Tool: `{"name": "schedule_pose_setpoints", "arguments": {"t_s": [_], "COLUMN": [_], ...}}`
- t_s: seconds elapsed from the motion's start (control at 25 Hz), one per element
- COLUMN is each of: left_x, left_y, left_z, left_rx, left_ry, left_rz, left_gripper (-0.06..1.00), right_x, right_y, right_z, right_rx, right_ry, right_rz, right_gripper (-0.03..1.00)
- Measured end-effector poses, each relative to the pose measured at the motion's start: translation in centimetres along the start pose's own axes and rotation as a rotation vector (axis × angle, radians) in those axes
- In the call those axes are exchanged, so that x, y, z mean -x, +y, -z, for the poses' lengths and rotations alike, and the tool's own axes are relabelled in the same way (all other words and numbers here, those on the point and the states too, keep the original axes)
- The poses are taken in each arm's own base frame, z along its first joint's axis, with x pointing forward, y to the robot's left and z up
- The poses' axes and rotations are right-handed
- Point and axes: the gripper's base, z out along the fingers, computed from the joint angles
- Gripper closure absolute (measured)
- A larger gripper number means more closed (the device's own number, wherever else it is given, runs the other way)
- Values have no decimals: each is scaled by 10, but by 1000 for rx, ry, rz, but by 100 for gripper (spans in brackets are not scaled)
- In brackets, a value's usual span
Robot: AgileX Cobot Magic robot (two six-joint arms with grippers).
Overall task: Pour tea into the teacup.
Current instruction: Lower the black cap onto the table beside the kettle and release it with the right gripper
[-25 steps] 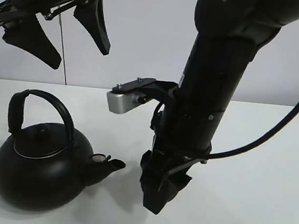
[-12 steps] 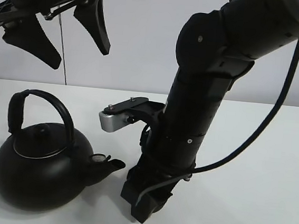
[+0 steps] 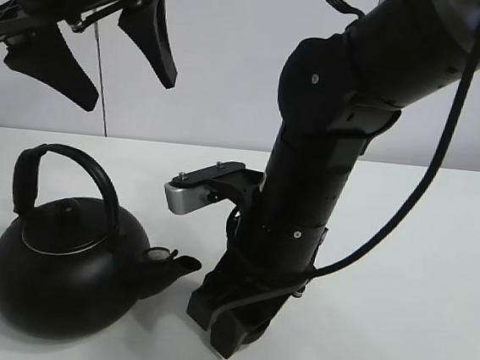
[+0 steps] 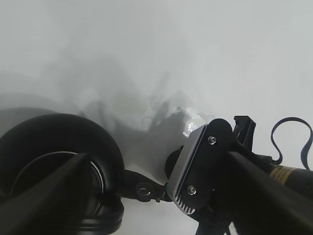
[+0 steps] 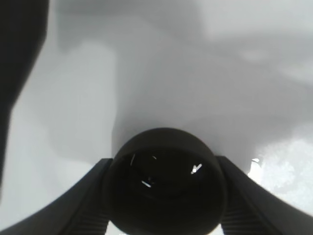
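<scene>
Right wrist view: my right gripper [image 5: 164,164] sits at the bottom centre of the frame, clamped on the teacup [image 5: 166,178], with one ribbed finger [image 5: 90,196] touching each side of it.
Form of the teacup: small, round, matte black, no handle; upright, mouth toward the lens, two small glints inside; I cannot tell its contents.
Ground beneath it: white table [image 5: 161,73], pale and shadowed, filling the upper frame.
Exterior high view, lower centre: my right arm [image 3: 306,195] slants steeply down to the bottom edge; the teacup is hidden behind my gripper there, and I cannot tell whether it rests on the table.
Black kettle [image 3: 65,270]: lower left of that frame; large and round, lid on, arched handle upright, spout pointing right toward my right gripper, near it but apart.
Silver wrist camera [image 3: 192,197]: centre of the frame, on a bracket above the spout.
My left gripper [image 3: 128,93]: upper left of the frame, high over the kettle, jaws spread wide, holding nothing.
Left wrist view: kettle at lower left, camera bracket at lower centre.
Pale wall [image 3: 234,60]: plain grey, behind everything.
</scene>
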Motion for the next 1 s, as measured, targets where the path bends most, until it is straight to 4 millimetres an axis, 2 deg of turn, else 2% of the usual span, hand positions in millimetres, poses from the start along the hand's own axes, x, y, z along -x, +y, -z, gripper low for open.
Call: {"name": "schedule_pose_setpoints", "arguments": {"t_s": [0.56,0.76,1.0], "left_x": [0,0,0], "left_y": [0,0,0], "left_z": [0,0,0], "left_rx": [0,0,0], "left_ry": [0,0,0], "left_rz": [0,0,0], "left_gripper": [41,41,41], "right_x": [0,0,1], "right_y": [0,0,0], "right_z": [0,0,3], "right_rx": [-2,-2,-3], "right_ry": [-1,-2,-7], "right_rz": [1,-14,-61], "right_gripper": [57,47,45]}}
